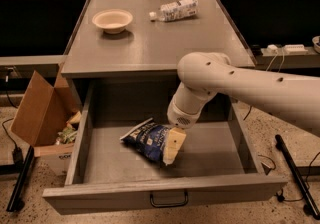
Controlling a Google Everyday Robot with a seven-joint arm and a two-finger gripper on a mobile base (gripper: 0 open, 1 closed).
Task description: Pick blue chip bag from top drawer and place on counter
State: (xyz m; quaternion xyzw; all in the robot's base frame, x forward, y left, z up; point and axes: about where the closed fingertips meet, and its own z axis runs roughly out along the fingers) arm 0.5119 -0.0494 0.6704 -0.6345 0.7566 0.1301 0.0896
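Observation:
The blue chip bag lies crumpled on the floor of the open top drawer, left of centre. The drawer is pulled out below the grey counter, and its black handle is on the front panel. My gripper reaches down into the drawer from the right on the white arm. Its pale tip is at the bag's right end and overlaps it. Whether it touches the bag I cannot tell.
A pale bowl and a clear plastic bottle lying on its side are on the counter's far half. An open cardboard box with rubbish stands left of the drawer. Black stand legs lie on the floor at right.

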